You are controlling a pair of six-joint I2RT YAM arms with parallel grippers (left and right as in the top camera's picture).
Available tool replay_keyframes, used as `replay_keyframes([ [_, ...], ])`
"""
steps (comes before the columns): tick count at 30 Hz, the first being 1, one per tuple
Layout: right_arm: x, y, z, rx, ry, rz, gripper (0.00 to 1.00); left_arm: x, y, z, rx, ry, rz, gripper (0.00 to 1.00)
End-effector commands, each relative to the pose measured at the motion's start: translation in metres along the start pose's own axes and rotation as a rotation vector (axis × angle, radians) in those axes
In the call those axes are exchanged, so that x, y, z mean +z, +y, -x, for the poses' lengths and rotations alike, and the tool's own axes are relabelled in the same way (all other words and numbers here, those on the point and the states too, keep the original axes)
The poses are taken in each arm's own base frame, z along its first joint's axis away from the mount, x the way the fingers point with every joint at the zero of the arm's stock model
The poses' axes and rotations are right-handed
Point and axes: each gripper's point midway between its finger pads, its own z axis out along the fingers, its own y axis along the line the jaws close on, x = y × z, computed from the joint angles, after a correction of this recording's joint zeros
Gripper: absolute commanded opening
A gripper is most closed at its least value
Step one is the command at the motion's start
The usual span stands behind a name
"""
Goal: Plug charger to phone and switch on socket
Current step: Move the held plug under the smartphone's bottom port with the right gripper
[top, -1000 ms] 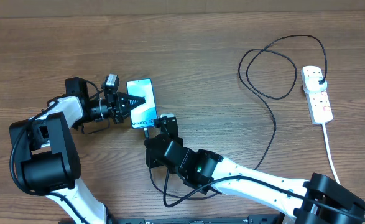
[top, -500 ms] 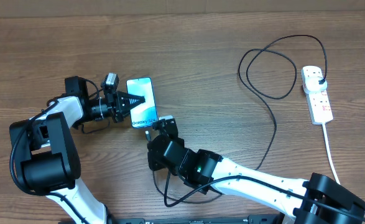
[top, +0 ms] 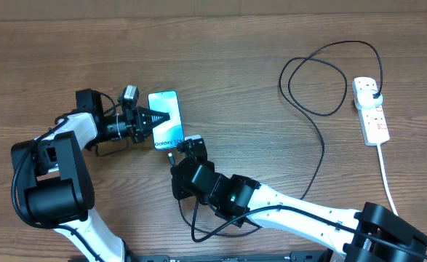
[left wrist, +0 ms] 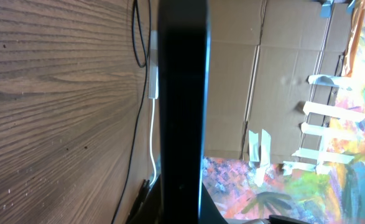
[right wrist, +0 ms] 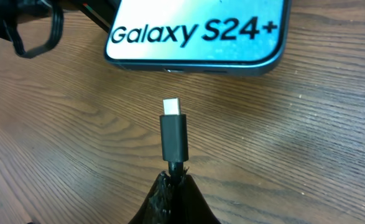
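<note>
The phone (top: 166, 118) lies left of the table's middle with its screen lit, and my left gripper (top: 155, 118) is shut on its left side. In the left wrist view the phone's dark edge (left wrist: 182, 93) runs up from between the fingers of the left gripper (left wrist: 182, 205). My right gripper (right wrist: 175, 177) is shut on the charger's black connector (right wrist: 173, 134). The connector's metal tip points at the phone's lower edge (right wrist: 198, 65), a short gap away. The charger cable (top: 322, 145) loops right to its plug (top: 373, 91) in the white socket (top: 371, 109).
The socket's white cord (top: 388, 175) runs toward the front right edge. The black cable makes wide loops at the right of the table. The left arm's base (top: 149, 257) stands front left, and the right arm (top: 286, 204) stretches across the front.
The right wrist with the connector has shifted slightly below the phone's lower edge. The left arm and the phone have stayed put.
</note>
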Motion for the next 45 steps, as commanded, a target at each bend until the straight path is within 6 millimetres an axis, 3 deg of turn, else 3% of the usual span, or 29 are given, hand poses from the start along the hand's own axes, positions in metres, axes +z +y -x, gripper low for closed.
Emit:
replay_keyframes([
  [1,-0.007,0.007,0.010,-0.006,-0.029,0.026,0.04,0.001,-0.012,-0.001,0.036,0.007,-0.023,0.04],
  [10,-0.005,-0.005,0.023,0.030,-0.045,0.013,0.04,0.001,-0.010,-0.001,0.036,0.005,-0.013,0.04],
  [21,-0.006,0.012,0.007,0.027,0.049,0.106,0.04,0.001,-0.010,-0.001,0.035,0.006,-0.012,0.04],
  [45,-0.006,0.006,0.012,-0.013,0.019,0.073,0.04,0.001,-0.005,0.002,0.050,-0.002,0.017,0.04],
])
